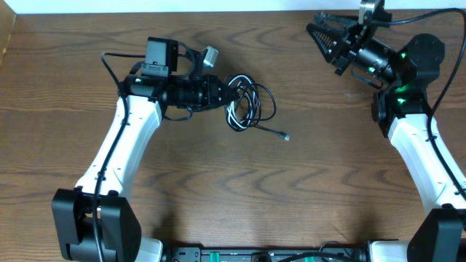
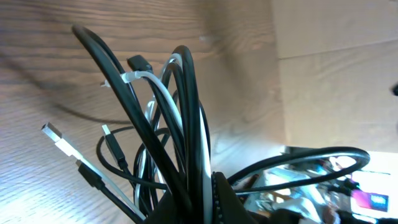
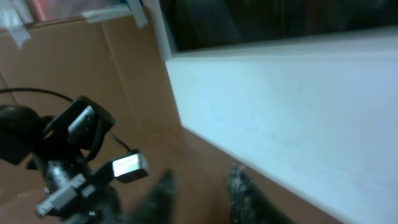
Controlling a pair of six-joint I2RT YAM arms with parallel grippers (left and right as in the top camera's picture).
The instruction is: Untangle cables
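The left hand (image 1: 224,93) is reaching across the counter (image 1: 218,189) from 9 o'clock, and its fingers are pressing fully together on the cables (image 1: 251,108). In the overhead view the tangle is sitting directly at 3 o'clock of that hand, touching its fingertips and spreading out in loose loops over the wood near the middle of the counter. One thin black strand with a small plug end (image 1: 285,136) is trailing away from the bundle toward 4 o'clock and hanging in the air above the counter.

In the left wrist view the cords are fanning out from the pinched fingertips toward 12 o'clock: several black loops are crossing one another, with a white cable (image 2: 163,99) threading between them. A silver plug (image 2: 53,132) is sticking out toward 10 o'clock, and a small black plug (image 2: 109,138) is hanging just beside it.

The right hand (image 1: 325,40) is hovering at about 2 o'clock from the tangle, well apart from it, near the far edge of the counter. Its fingers (image 3: 244,186) are showing blurred in the right wrist view, standing partly apart with a gap between them and gripping nothing.
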